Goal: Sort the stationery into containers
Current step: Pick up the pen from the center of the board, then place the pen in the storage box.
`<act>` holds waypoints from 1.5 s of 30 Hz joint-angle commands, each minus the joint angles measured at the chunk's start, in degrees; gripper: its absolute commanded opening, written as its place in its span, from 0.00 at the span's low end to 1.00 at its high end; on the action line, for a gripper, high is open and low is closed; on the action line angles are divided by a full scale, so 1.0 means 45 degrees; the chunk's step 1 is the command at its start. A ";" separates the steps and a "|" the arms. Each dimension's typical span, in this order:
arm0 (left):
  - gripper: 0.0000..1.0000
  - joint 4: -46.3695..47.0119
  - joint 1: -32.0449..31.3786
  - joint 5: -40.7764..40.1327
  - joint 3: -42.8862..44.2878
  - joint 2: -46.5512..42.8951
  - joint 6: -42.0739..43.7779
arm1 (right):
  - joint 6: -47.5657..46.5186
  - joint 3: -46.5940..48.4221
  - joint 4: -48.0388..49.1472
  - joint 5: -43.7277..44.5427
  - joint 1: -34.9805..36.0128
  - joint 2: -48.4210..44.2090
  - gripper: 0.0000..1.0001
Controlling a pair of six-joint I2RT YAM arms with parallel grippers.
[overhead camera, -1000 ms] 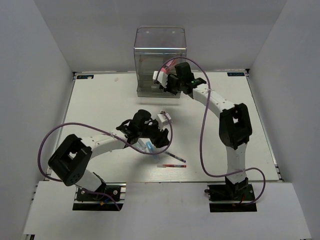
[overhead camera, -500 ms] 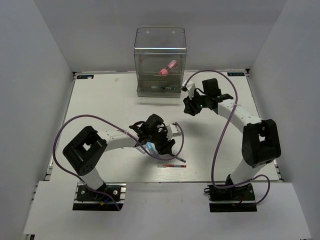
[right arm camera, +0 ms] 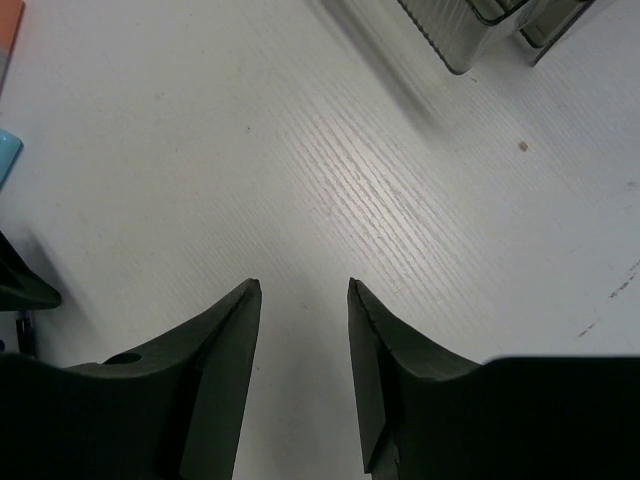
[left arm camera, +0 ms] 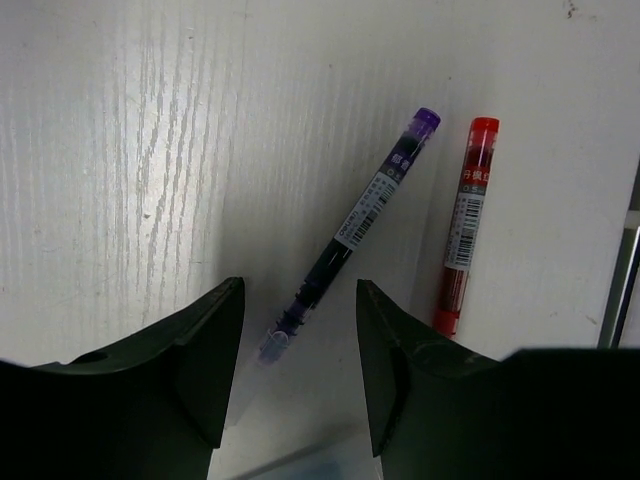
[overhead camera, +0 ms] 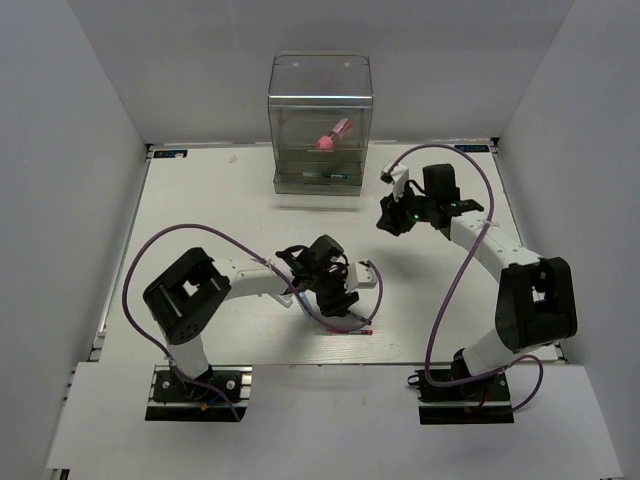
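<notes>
The tall transparent box of drawers (overhead camera: 320, 80) stands at the back. The chunky pink-and-red piece (overhead camera: 334, 135) lies inside it. My left gripper (overhead camera: 340, 296) hovers low over the front middle of the table, open and empty (left arm camera: 300, 295). A dark purple-capped pen (left arm camera: 352, 232) lies with its lower tip between my left fingers. A red pen (left arm camera: 466, 222) lies just right of it and also shows in the top view (overhead camera: 347, 331). My right gripper (overhead camera: 391, 216) is open and empty (right arm camera: 303, 288), over bare table right of the box.
The box's lower corner (right arm camera: 465, 35) shows at the top of the right wrist view. An orange item (right arm camera: 8, 28) and a teal item (right arm camera: 8, 158) lie at that view's left edge. A blurred bluish shape (left arm camera: 300, 466) sits low between my left jaws. Purple cables loop over the table.
My right gripper has pulled back from the box to the right, leaving the pink-and-red piece inside. My left gripper has moved right and nearer, over the two pens.
</notes>
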 commanded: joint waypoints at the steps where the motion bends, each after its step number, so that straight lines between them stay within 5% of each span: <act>1: 0.58 -0.0397 -0.0209 -0.0473 0.0443 0.0080 0.0488 | 0.0467 -0.0369 0.0549 -0.0447 -0.0223 -0.0464 0.47; 5: 0.45 -0.1020 -0.0347 -0.1022 0.0890 0.0705 0.0742 | 0.0681 -0.0662 0.0666 -0.0564 -0.0341 -0.0679 0.47; 14: 0.34 -0.1178 -0.1069 -0.3013 0.1048 0.1818 0.0919 | 0.0800 -0.1365 0.0803 -0.0662 -0.0614 -0.1362 0.47; 20: 0.10 -0.0925 -0.1187 -0.4185 0.0931 0.2248 0.0529 | 0.0917 -0.1639 0.0843 -0.0896 -0.0771 -0.1499 0.47; 24: 0.00 -0.0224 -0.0778 -0.3231 0.0680 0.1744 -0.0233 | 0.0800 -0.1736 0.0804 -0.0896 -0.0809 -0.1597 0.48; 33: 0.00 -0.0044 0.0119 -0.3228 0.1887 0.0474 0.0858 | 0.0312 -0.2224 0.0648 -0.0701 -0.0829 -0.2007 0.54; 40: 0.00 -0.0473 0.2109 -0.3231 0.3331 0.0023 0.1933 | -0.0703 -0.2693 0.0062 -0.1149 -0.0847 -0.2378 0.25; 45: 0.00 -0.0787 0.3382 -0.2626 0.5167 0.0472 0.2188 | -0.1153 -0.2947 -0.0250 -0.1462 -0.0810 -0.2535 0.20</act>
